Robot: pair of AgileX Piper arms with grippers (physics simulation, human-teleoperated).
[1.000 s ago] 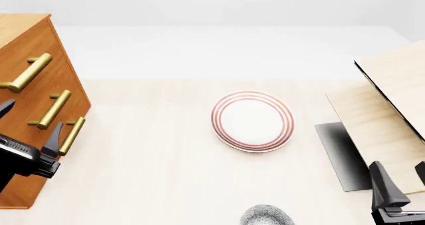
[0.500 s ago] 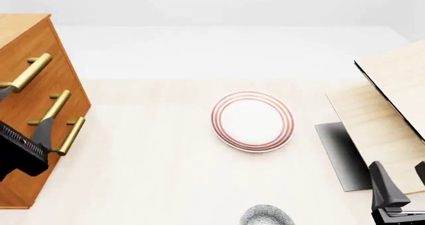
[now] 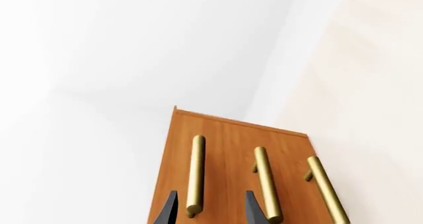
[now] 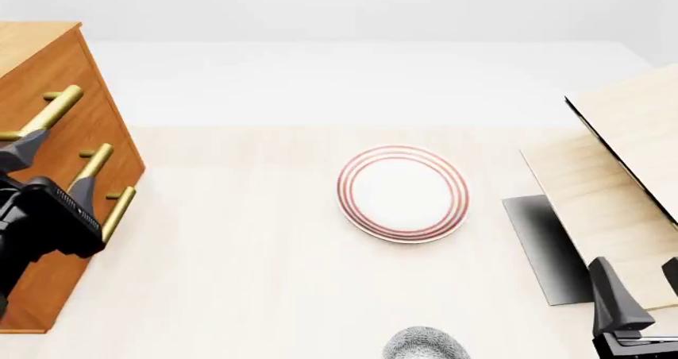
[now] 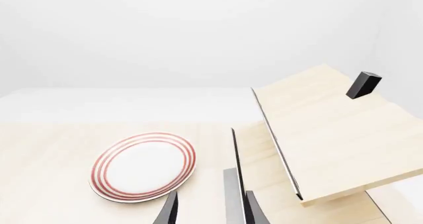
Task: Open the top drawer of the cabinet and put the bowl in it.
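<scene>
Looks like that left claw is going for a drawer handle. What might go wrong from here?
The three brass handles sit close together; the left gripper, open around the top drawer's handle, could slip or catch the middle handle instead. The bowl lies at the table's near edge, where a careless arm might knock it.

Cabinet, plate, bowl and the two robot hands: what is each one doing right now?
cabinet: all drawers shut.
top drawer: shut, handle between open fingers.
left gripper: open, astride top handle.
right gripper: open, holding nothing.
bowl: on table, untouched.
plate: flat on table, nothing on it.
</scene>
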